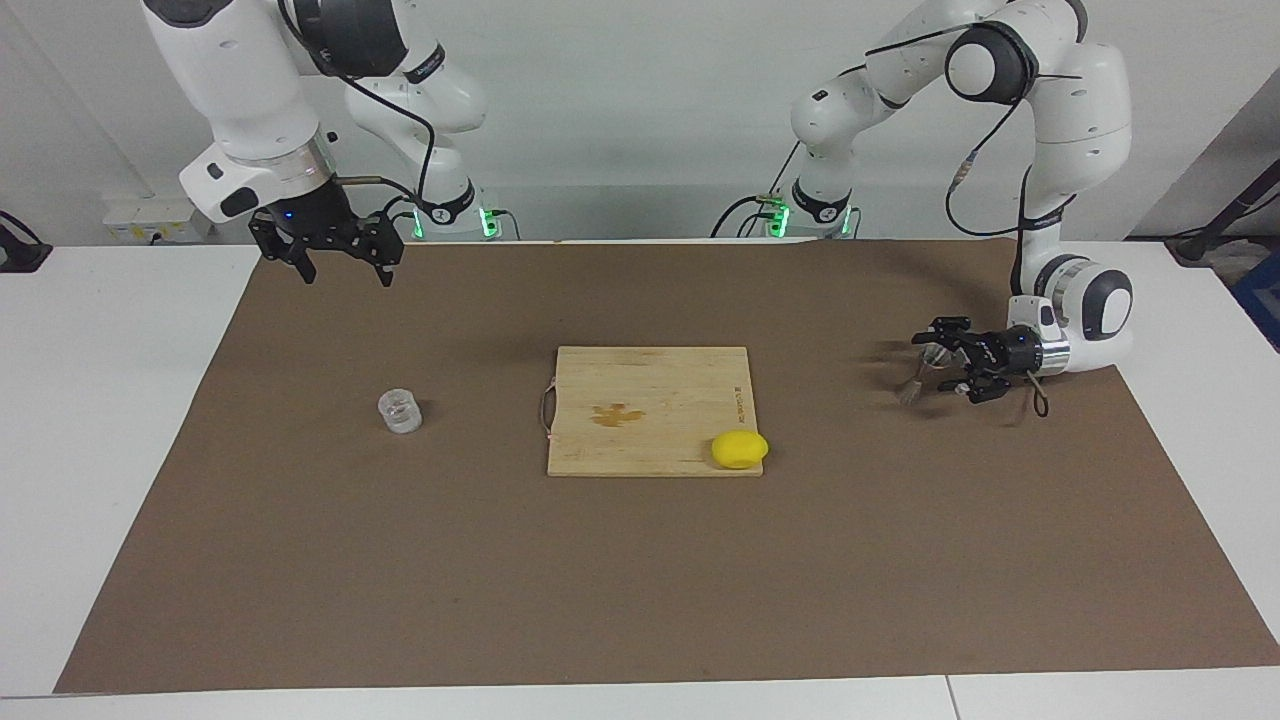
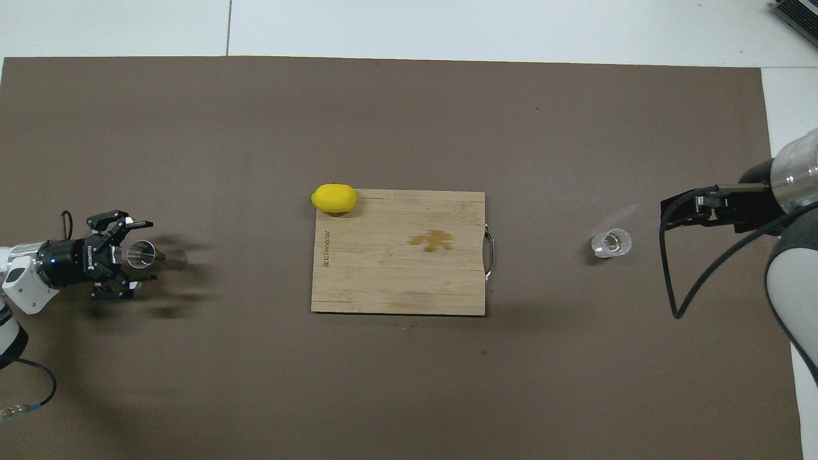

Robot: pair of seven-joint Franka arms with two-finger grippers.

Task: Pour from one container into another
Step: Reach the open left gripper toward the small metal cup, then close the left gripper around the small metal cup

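Note:
The small clear glass cup [image 1: 400,411] [image 2: 611,243] stands on the brown mat toward the right arm's end of the table. The silver hourglass-shaped jigger [image 1: 911,386] [image 2: 143,253] stands on the mat toward the left arm's end. My left gripper [image 1: 946,358] [image 2: 147,251] lies level and low over the mat. It is open, with one finger on each side of the jigger's upper cone and a gap showing on both sides. My right gripper [image 1: 345,268] hangs open and empty over the mat toward the right arm's end, well above the glass.
A wooden cutting board [image 1: 690,380] [image 2: 396,287] with a dark stain lies mid-table. A yellow lemon [image 1: 740,449] [image 2: 333,198] rests at the board's corner farthest from the robots, toward the left arm's end. The brown mat [image 1: 640,580] covers most of the white table.

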